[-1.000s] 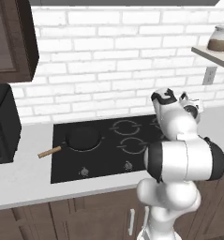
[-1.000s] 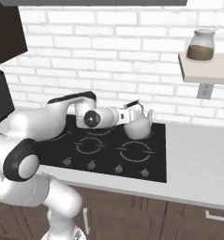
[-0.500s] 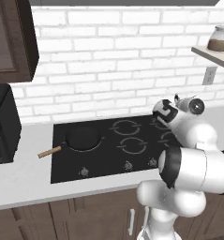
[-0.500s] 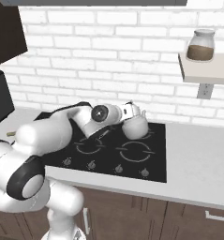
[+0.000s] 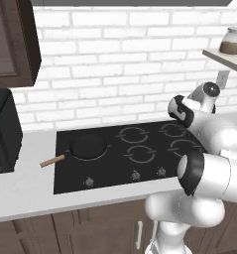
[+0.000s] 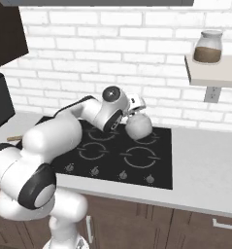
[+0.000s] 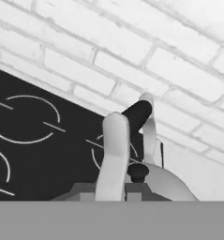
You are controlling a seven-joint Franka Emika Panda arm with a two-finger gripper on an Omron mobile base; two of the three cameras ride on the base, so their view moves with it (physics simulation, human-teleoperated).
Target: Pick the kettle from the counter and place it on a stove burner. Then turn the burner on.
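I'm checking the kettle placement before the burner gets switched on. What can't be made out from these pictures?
- Right base view: the arm covers the tool's grip on the kettle and part of the stove burner beneath; contact with the glass can't be told.
- Left base view: the arm hides the kettle.
- Hand view: the bottom edge cuts off the kettle body; its spout is out of frame.
- Control knobs: too small to read their settings.

The kettle [image 6: 138, 126] – squat, silvery-white, with a black lid knob and arched handle – is held tilted over the back right stove burner [image 6: 147, 139], a thin grey broken ring on the black glass cooktop. The pale counter [image 6: 205, 160] is lying around the cooktop.
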